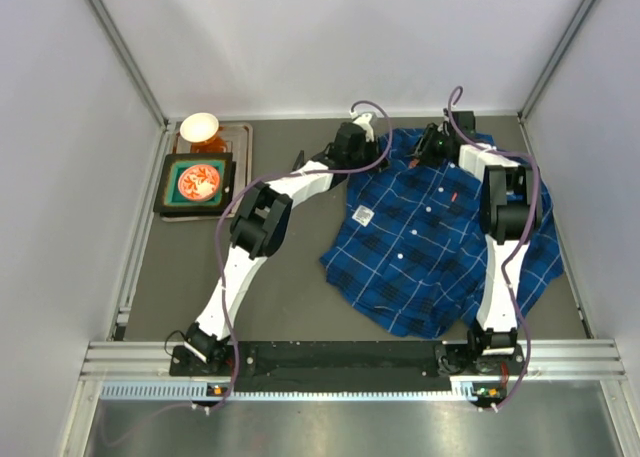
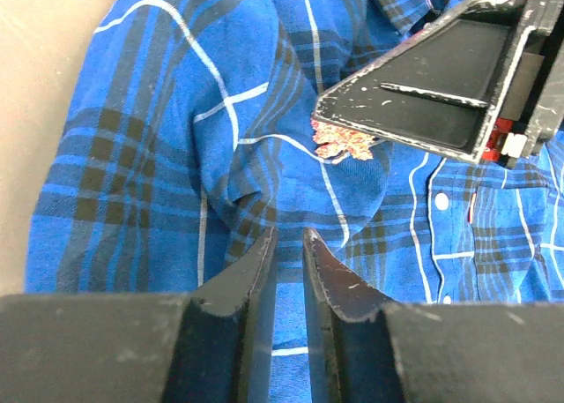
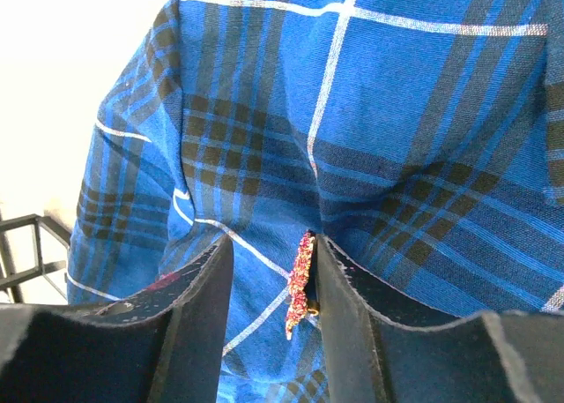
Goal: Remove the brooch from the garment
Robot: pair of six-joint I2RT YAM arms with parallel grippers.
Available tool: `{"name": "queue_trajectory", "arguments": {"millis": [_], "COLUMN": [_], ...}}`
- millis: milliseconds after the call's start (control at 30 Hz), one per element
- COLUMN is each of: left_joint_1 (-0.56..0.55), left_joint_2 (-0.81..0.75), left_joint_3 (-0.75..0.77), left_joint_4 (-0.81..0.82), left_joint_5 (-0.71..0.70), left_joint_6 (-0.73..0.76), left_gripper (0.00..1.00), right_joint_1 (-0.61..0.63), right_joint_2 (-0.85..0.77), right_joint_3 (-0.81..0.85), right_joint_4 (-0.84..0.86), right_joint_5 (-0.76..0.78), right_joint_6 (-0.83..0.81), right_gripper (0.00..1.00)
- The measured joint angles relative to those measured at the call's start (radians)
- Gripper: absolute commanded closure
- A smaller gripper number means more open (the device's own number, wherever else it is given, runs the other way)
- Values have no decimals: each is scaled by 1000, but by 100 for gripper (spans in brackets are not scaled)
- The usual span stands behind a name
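Right jaws are straddling the brooch (image 3: 300, 284), part-open, not yet clamping | brooch is sitting edge-on on the shirt (image 3: 397, 112), long axis along them | left jaws narrow, open above fabric beside.

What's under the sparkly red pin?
The blue checked shirt is right under the brooch. Its clasp is hidden behind it, and the right tool covers its top edge in the left wrist view.
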Motion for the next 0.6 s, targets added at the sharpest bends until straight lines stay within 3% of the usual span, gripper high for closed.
{"name": "queue_trajectory", "arguments": {"millis": [233, 433, 600], "left_joint_1": [1, -6, -6], "left_joint_2": [1, 11, 11], "left_joint_3": [-2, -3, -3], "left_joint_4": [-6, -10, -6], "left_joint_5": [13, 21, 27], "left_joint_6": [-40, -52, -52], "left_gripper": [80, 80, 80], "right_joint_1": [1, 7, 8], "right_joint_2": [-58, -100, -100], "right_joint_3": [-48, -79, -84], "right_joint_4": [-11, -16, -16], "right_joint_5": [43, 88, 94], "right_joint_6": [-40, -46, -33], "right_gripper": [54, 66, 68]}}
